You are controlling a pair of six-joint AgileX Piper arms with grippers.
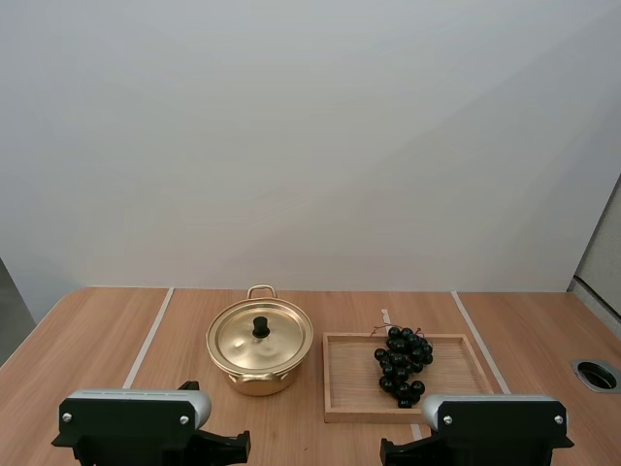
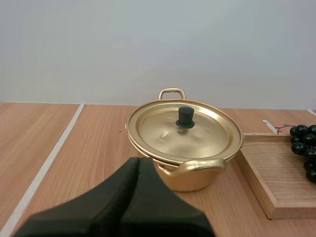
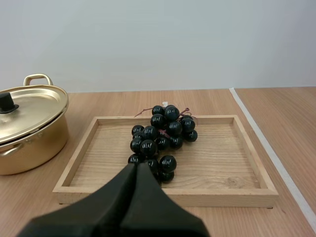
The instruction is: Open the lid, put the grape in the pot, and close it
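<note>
Pale wood-grain tabletop runs under everything in the high view, crossed by white tape lines. On it stands a gold-coloured metal pot with its lid seated and a small black knob at the centre. We judge the knob is the place to pinch, so lifting the lid comes first. Just beside the pot, to its right, lies a shallow wooden tray. The bunch of grapes rests inside it near the middle, dark, round and glossy. No part of the task is done: the lid is on and the grapes are outside the pot.

From the left wrist, our left gripper has its fingers pressed together into one matte black wedge, holding nothing, and it points at the pot. The lid is thin, polished and faintly dented, and its edge overhangs the body. A loop handle curves out on the near side.

From the right wrist, our right gripper is likewise closed on nothing and lines up with the nearest berries. It is clear of them. The tray's raised rim, we judge, keeps the bunch from rolling, and thin reddish stems show at the bunch's far end. The pot stands just beside the tray.
</note>
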